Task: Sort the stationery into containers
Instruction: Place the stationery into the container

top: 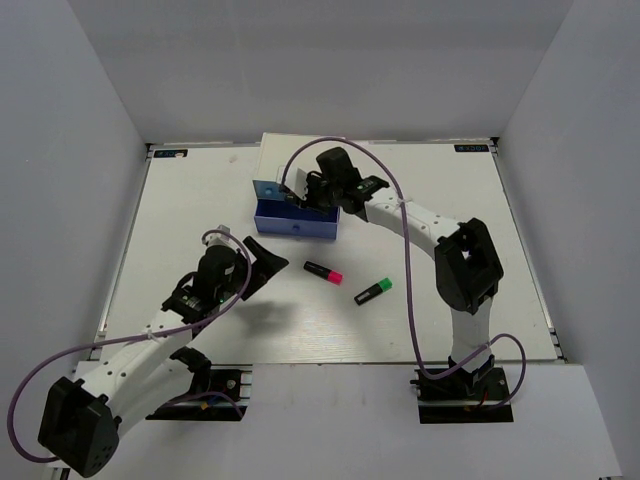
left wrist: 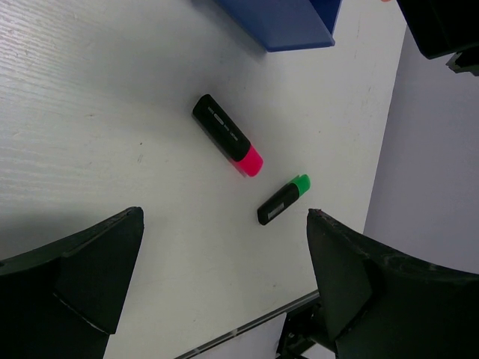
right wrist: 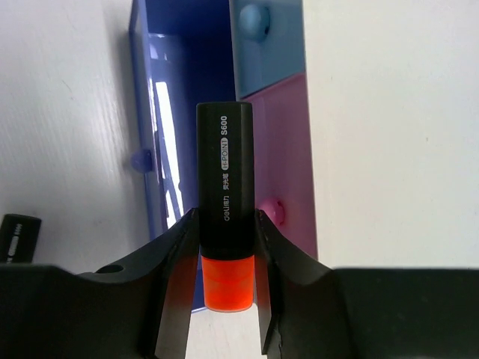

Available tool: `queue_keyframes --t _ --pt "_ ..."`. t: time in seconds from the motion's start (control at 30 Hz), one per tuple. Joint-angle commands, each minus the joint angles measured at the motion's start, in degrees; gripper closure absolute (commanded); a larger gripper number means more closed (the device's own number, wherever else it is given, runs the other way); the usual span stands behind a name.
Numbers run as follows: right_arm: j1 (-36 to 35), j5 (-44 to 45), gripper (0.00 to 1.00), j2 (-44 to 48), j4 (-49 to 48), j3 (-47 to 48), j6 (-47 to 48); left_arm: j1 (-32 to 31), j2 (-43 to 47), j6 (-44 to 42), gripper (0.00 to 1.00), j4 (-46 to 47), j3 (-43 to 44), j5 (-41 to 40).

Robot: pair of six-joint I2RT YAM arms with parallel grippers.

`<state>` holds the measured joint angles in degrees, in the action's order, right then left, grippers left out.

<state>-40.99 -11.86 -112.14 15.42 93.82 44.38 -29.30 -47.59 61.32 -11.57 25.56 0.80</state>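
Left wrist, two highlighters (left wrist: 228,134), one drawer (left wrist: 288,22)

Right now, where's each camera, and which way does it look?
Top: above and behind, looking down on the white table; both arms show.
Left wrist: looks down past open left gripper at pink-capped black highlighter and green-capped black highlighter.
Right wrist: looks down at the dark blue drawer; right gripper holds an orange-capped black highlighter.
Top and left wrist share both loose highlighters.

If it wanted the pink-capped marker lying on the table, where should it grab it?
Probably mid-barrel on the pink-capped marker, from straight above, pinching across its narrow width: it lies flat, with bare table along both long sides.
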Motion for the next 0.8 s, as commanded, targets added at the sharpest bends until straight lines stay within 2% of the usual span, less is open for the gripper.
queue_keyframes --t 0.0,0.4,0.77 --pt "-0.9 4.3 0.86 0.0 -3.6 -1.1 1.8 0.3 -0.7 0.4 0.00 1.5 -0.6 1.6" --pt "-1.5 7.5 0.73 -1.3 -5.0 -2.2 1.4 0.3 -2.7 0.9 0.00 3.0 -0.6 2.1" --pt "-1.6 8.3 0.57 -1.6 -5.2 -2.8 1.5 -0.2 -3.9 2.0 0.00 3.7 -0.6 2.6"
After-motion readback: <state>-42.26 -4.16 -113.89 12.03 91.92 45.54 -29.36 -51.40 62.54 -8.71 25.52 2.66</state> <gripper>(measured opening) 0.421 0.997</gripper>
